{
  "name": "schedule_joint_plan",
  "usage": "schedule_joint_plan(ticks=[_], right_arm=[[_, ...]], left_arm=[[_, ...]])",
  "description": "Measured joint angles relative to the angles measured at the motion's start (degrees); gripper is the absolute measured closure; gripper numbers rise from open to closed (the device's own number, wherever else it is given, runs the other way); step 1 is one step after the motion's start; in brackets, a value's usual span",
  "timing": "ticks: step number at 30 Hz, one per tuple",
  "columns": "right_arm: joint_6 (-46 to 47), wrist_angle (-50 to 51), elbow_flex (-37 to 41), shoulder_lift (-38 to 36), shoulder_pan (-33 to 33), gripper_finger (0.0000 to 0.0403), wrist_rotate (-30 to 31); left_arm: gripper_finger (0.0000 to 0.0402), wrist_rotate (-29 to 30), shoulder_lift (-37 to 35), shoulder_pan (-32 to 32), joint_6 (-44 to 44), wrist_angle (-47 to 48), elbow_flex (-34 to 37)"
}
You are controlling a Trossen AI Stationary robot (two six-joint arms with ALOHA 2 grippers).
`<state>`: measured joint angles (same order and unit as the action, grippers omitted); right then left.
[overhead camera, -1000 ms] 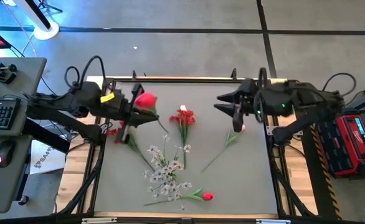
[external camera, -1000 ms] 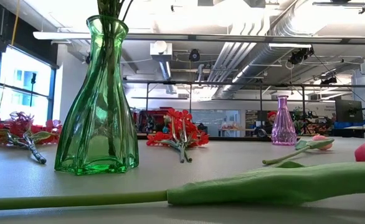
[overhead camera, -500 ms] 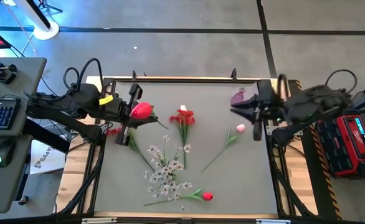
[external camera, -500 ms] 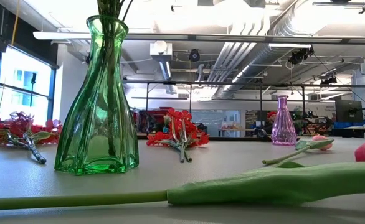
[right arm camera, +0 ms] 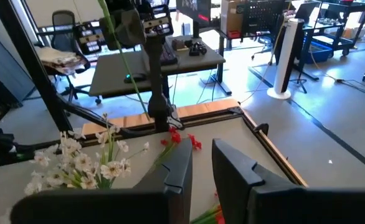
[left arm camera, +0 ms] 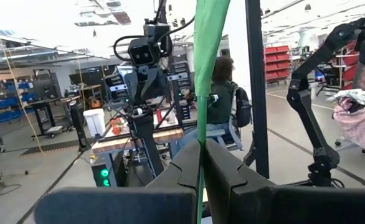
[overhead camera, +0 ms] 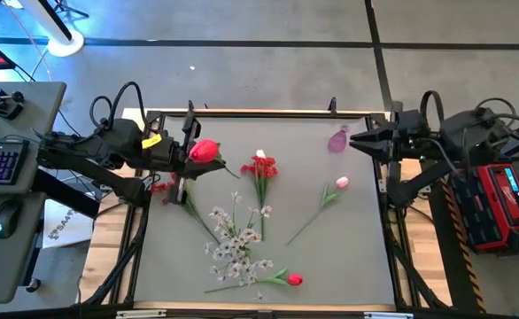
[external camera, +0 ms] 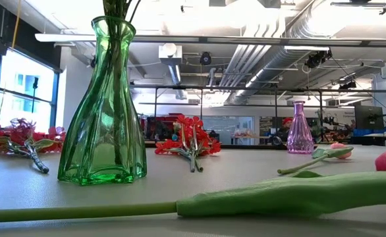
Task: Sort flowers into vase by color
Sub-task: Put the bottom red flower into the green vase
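Note:
My left gripper (overhead camera: pixel 185 159) (left arm camera: pixel 200 147) is shut on a red tulip (overhead camera: pixel 205 149) over the table's far left part. The green vase (external camera: pixel 104 99) stands upright on its base, hidden under the white sprays in the high view. Green stems (external camera: pixel 117 6) stick out of its mouth. My right gripper (overhead camera: pixel 354 142) (right arm camera: pixel 202 149) hovers at the right edge beside the purple vase (overhead camera: pixel 338 140) (external camera: pixel 300 128), narrowly open and touching nothing. A pink tulip (overhead camera: pixel 341 183) (external camera: pixel 338 151) lies flat on the table near it. My left gripper pinches the red tulip's green stem (left arm camera: pixel 200 134) between its two fingers. The fingers lie level, coming from the table's left, across the stem. The stem stands upright above the fingers, and runs on below them. The blossom is lifted clear of the table.
Lying on the table are a red blossom cluster (overhead camera: pixel 261 168) (external camera: pixel 190 141), a second red tulip (overhead camera: pixel 293 280) near the near edge with its leafy stem (external camera: pixel 259 196), and red clusters (overhead camera: pixel 160 186) (external camera: pixel 15 135) by the left edge.
My right gripper has drawn back from above the pink tulip toward the table's right edge, past the purple vase; the pink tulip has stayed lying where it was. The red tulip's blossom in my left gripper has swayed slightly.

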<state>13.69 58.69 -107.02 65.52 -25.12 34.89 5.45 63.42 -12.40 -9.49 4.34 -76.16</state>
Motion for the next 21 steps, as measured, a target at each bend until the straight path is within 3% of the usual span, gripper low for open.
schedule_joint_plan(ticks=[12,21], right_arm=[[0.2,1.93,0.0,0.03,0.0,0.0352,-0.57],[0.2,1.91,0.0,0.07,0.0,0.0352,-1.14]], left_arm=[[0.0401,4.25,0.0,-5.43,1.31,2.57,0.04],[0.0401,5.3,-1.95,-11.3,0.35,10.24,0.04]])
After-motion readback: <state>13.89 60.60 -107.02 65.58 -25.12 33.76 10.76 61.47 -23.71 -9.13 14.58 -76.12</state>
